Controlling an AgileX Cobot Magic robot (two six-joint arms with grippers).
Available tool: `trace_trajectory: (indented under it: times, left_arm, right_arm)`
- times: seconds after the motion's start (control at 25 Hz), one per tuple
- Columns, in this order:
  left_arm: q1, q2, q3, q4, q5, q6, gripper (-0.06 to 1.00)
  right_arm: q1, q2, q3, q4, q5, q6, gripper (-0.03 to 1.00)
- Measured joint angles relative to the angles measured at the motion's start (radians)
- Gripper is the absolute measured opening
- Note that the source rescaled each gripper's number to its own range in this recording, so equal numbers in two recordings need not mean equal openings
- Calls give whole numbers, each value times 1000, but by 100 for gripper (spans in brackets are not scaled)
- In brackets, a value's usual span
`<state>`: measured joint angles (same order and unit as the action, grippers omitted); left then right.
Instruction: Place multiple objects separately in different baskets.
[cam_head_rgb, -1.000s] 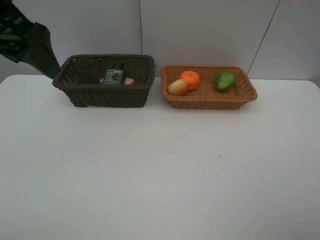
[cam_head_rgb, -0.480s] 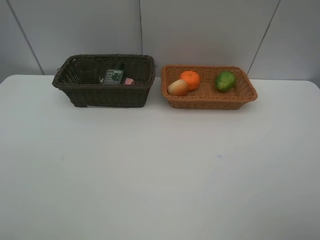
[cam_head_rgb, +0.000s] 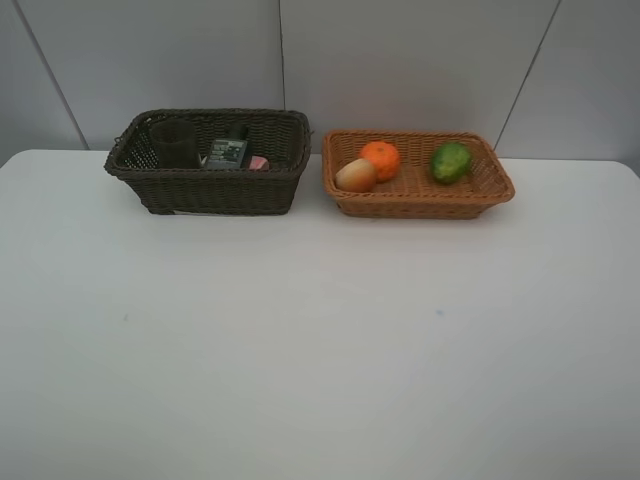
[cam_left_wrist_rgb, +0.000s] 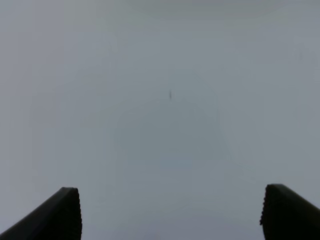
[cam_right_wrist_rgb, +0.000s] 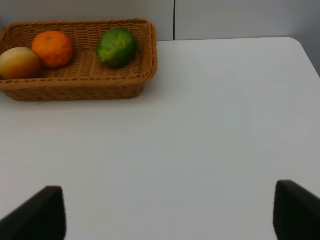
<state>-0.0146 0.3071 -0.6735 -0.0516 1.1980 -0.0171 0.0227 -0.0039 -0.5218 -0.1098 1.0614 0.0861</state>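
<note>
Left gripper (cam_left_wrist_rgb: 170, 215), seen only in its wrist cam, has its two dark fingertips spread wide w/ nothing between them, over plain white surface. Right gripper (cam_right_wrist_rgb: 167, 212) likewise spread & empty, fingertips apart above the white table (cam_right_wrist_rgb: 225, 125), w/ the light tan basket (cam_right_wrist_rgb: 145, 60) far from it, to its left. Neither arm appears in the high cam. Along the table's far edge, two wicker baskets sit side by side, close but apart: dark brown basket (cam_head_rgb: 215, 190) on the left, tan basket (cam_head_rgb: 420, 203) on the right. In the tan one: peach-like fruit (cam_head_rgb: 356, 175) at the left end, orange (cam_head_rgb: 380, 159) touching it just behind & right, green lime-like fruit (cam_head_rgb: 451, 161) apart toward the right end. In the dark one: translucent cup (cam_head_rgb: 174, 143) upright at the left, dark grey labelled bottle (cam_head_rgb: 228, 151) about mid-basket, a bit of the pink bottle (cam_head_rgb: 259, 162) showing just right of it; how the two bottles lie can't be told behind the basket wall. Grey panelled wall (cam_head_rgb: 400, 60) behind.
</note>
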Motion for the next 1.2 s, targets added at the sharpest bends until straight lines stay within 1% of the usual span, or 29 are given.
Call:
trace_trajectory:
  times: [0.2,0.4,0.48,0.68,0.84,1.2]
  left_arm:
    - [0,-65,12,-2,0,-1,93]
    - [0,-136,110,-30,0,-2,93]
    - [0,-158,126,-43,-7,-2,93]
    - [-1,-197,131,-47,-45,17,93]
    - [-1,-221,164,-41,-117,35,93]
    - [-1,-272,169,-29,-136,34,93]
  right_arm:
    - [0,0,0,0,0,0,79]
    - [0,0,0,0,0,0,79]
    - [0,0,0,0,0,0,79]
    - [0,0,0,0,0,0,79]
    - [0,0,0,0,0,0,79]
    - [0,0,0,0,0,0,79]
